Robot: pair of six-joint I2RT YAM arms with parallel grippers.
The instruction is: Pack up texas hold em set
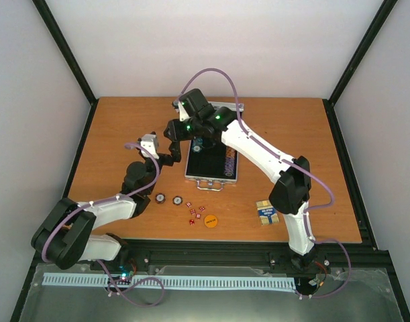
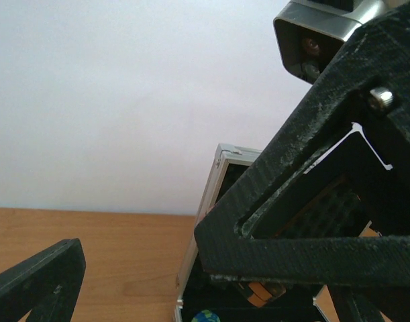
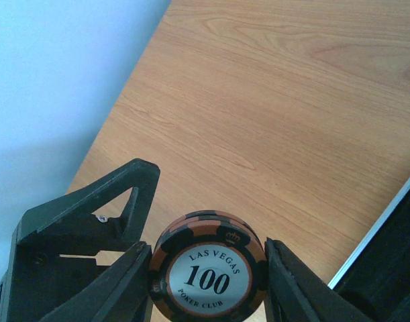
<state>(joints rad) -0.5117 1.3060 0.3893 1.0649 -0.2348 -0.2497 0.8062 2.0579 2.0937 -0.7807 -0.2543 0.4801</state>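
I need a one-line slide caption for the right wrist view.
Right end effector holds an orange-and-black 100 poker chip above the wooden table, case edge at lower right.

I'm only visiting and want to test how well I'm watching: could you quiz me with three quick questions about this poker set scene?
1. True or false: the right pincer is empty.
2. Which city name is printed on the poker chip in the right wrist view?
3. How many loose chips lie flat on the table, near the handle side of the case? A two, B five, C none.
Key: 1 false; 2 Las Vegas; 3 A.
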